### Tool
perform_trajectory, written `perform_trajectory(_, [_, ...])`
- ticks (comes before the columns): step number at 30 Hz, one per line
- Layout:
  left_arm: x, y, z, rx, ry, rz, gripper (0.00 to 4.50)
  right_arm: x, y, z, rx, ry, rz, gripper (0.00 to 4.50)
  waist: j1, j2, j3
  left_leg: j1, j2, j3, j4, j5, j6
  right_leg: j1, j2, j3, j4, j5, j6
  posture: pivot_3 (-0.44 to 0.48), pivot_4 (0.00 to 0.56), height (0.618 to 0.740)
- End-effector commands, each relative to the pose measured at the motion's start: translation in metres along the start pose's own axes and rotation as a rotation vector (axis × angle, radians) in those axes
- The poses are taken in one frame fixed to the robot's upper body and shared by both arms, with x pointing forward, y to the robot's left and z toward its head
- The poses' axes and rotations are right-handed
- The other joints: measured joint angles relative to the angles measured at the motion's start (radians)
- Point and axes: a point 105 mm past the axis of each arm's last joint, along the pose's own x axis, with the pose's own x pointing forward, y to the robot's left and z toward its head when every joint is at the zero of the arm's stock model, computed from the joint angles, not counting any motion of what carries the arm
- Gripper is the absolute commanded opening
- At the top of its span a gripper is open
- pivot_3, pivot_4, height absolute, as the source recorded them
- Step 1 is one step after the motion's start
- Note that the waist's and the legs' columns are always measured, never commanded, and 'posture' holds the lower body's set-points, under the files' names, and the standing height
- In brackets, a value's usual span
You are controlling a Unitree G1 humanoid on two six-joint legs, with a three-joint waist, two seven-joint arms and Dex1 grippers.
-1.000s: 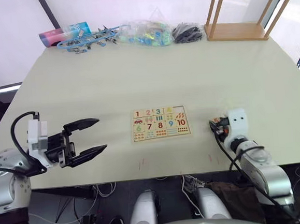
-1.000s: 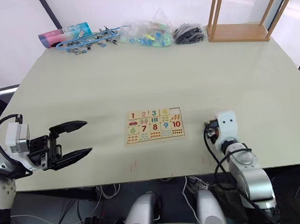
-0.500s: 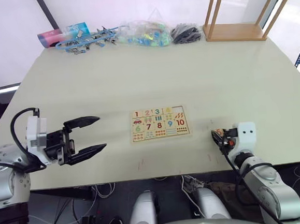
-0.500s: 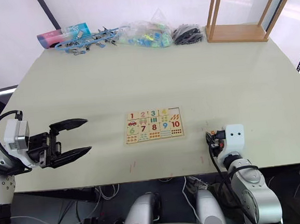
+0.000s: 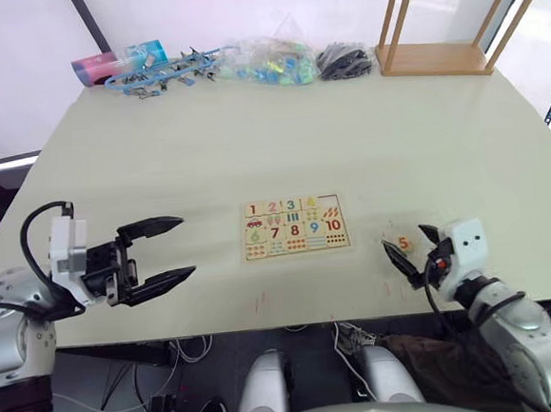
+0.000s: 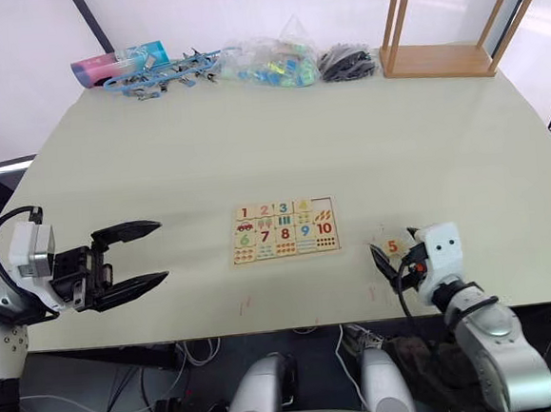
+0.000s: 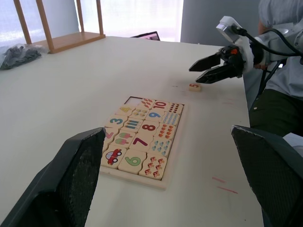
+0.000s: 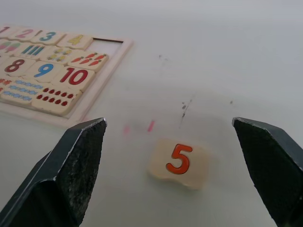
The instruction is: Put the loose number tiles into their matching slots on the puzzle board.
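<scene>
From the head views, the puzzle board (image 5: 294,226) lies flat in the middle of the tabletop (image 5: 251,132). The left gripper (image 5: 160,254) hangs to its left with jaws spread wide, holding nothing. The right gripper (image 5: 411,249) has spread jaws around the orange 5 tile (image 5: 404,244).

In the left wrist view, the tile lies just beside the board's right end.

In the right wrist view, the tile lies flat between the fingers (image 8: 71,175). The last slot (image 8: 108,46) is bare.

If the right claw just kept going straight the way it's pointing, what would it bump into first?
Most likely the orange 5 tile: it lies on the table between the open right claw fingers, just ahead. Beyond it sits the puzzle board.
</scene>
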Motion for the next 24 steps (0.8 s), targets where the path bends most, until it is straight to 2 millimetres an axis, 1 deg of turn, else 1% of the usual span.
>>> perform_trajectory(1, [0.003, -0.002, 0.006, 0.033, -0.019, -0.010, 4.50, -0.008, -0.006, 0.012, -0.097, -0.008, 0.182, 4.47, 0.001, -0.002, -0.001, 0.000, 0.000, 0.000, 0.000, 0.000, 0.000, 0.000, 0.000, 0.000, 0.000, 0.000, 0.000, 0.000, 0.150, 0.740])
perform_trajectory(5, [0.003, -0.004, 0.005, 0.033, -0.022, -0.014, 4.50, -0.007, -0.017, 0.018, -0.199, 0.023, 0.356, 4.47, 0.001, -0.002, -0.001, 0.000, 0.001, -0.001, 0.000, 0.001, 0.001, 0.000, 0.002, -0.001, 0.000, 0.000, 0.000, 0.000, 0.150, 0.740])
perform_trajectory(8, [0.003, -0.005, 0.004, 0.033, -0.023, -0.016, 4.50, -0.005, -0.019, 0.020, -0.264, 0.033, 0.477, 4.47, 0.002, -0.002, -0.001, 0.001, 0.000, 0.000, 0.000, 0.001, 0.001, 0.000, 0.002, 0.000, 0.000, 0.000, 0.000, 0.000, 0.150, 0.740])
perform_trajectory(11, [0.002, -0.005, 0.004, 0.033, -0.023, -0.018, 4.50, -0.001, -0.022, 0.018, -0.305, 0.081, 0.588, 4.47, 0.003, -0.003, -0.001, 0.000, 0.000, 0.000, 0.000, 0.001, 0.001, 0.000, 0.002, 0.000, 0.000, 0.000, -0.001, 0.000, 0.150, 0.740])
perform_trajectory(14, [0.002, -0.006, 0.005, 0.035, -0.022, -0.021, 4.50, 0.006, -0.029, 0.008, -0.408, 0.178, 0.722, 4.47, 0.002, -0.002, 0.000, 0.000, 0.000, 0.000, 0.001, 0.001, 0.002, 0.001, 0.001, 0.000, 0.000, 0.002, -0.003, 0.000, 0.150, 0.740])
perform_trajectory(19, [0.001, -0.006, 0.006, 0.039, -0.022, -0.026, 4.50, 0.019, -0.039, 0.007, -0.491, 0.217, 0.834, 4.47, 0.003, -0.002, 0.001, 0.001, -0.001, 0.000, 0.002, 0.001, 0.002, 0.001, 0.002, -0.001, 0.000, 0.002, -0.003, 0.000, 0.150, 0.740])
perform_trajectory(24, [-0.001, -0.006, 0.007, 0.046, -0.016, -0.033, 4.50, 0.027, -0.051, 0.004, -0.564, 0.268, 0.889, 4.47, 0.003, -0.002, 0.001, 0.001, -0.003, 0.001, 0.002, 0.001, 0.002, 0.002, 0.002, 0.000, 0.000, 0.002, -0.003, 0.000, 0.150, 0.740])
